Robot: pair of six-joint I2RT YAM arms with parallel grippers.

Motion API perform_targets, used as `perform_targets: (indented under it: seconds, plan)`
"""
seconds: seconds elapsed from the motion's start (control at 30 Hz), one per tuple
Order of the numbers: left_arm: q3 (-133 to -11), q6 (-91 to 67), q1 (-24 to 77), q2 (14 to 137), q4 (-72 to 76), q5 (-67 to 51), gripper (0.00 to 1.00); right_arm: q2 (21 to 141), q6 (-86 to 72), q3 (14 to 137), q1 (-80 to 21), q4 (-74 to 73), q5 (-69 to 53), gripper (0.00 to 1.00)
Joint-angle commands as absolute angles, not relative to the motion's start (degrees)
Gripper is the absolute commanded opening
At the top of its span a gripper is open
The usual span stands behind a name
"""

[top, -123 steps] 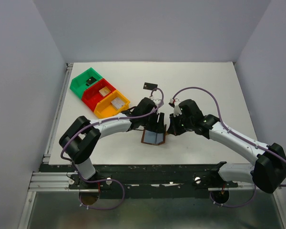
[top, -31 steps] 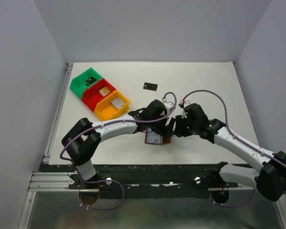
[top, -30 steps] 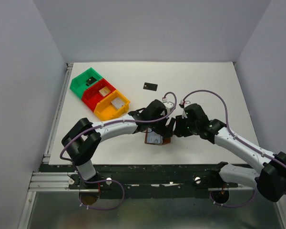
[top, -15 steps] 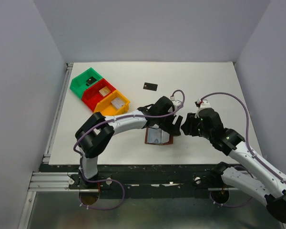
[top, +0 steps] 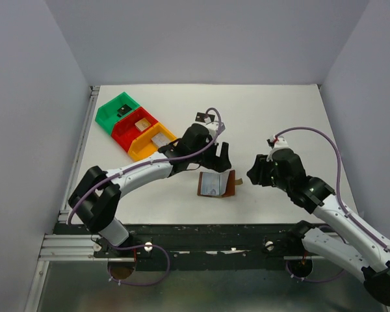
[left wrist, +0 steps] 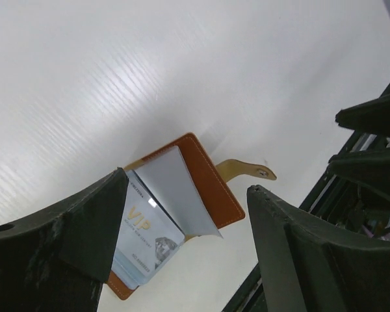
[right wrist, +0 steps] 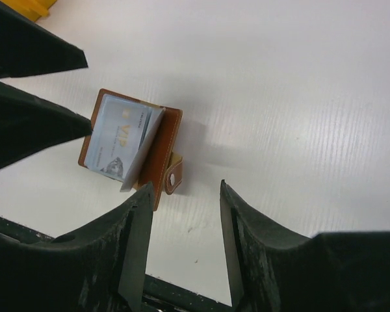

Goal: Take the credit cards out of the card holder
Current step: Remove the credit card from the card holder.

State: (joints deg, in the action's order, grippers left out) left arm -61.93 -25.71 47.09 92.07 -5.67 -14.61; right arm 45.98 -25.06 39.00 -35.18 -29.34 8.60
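You're at the card-pulling step: the wallet (left wrist: 211,185) lies open on the table (left wrist: 117,78), a pale card (left wrist: 143,240) in its pocket, others possibly hidden behind. Left gripper (left wrist: 185,192) and right gripper (right wrist: 185,187) hang spread, empty. Next, pin the wallet and pinch that card's edge.

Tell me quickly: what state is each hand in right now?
Left hand: open, holding nothing.
Right hand: open, holding nothing.
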Motion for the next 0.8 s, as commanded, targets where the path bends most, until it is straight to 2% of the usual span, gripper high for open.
perform_targets:
  seconds: [0.0,0.13,0.2,0.33,0.43,0.57,0.77]
  plan:
    - [-59.77,-27.86,45.97,88.16,-2.46,-12.66,0.87,46.23,-25.31,38.58,-35.07,-27.51,6.78,0.51]
    - [-55.82,-31.10,45.09,84.12,-3.77,-6.52,0.85,47.89,-22.85,38.67,-34.98,-22.08,-5.59,0.40]
    - [-53.19,-33.04,43.78,82.36,-4.13,-4.93,0.79,51.04,-23.46,39.81,-35.16,-19.70,-12.71,0.35]
    - [-48.61,-35.77,41.75,82.09,-1.94,-5.79,0.57,58.26,-25.48,42.79,-37.08,-14.60,-20.82,0.27]
    - [-47.46,-36.38,41.75,83.75,-0.62,-5.45,0.39,64.32,-27.94,44.73,-37.88,-10.82,-25.21,0.26]
    - [-48.34,-37.00,41.57,87.62,-1.84,-4.13,0.23,70.82,-32.33,45.52,-37.97,-4.85,-28.56,0.24]
    - [-48.60,-37.62,41.57,90.52,-0.97,-4.83,0.20,77.60,-36.91,44.65,-37.79,-1.59,-26.11,0.18]
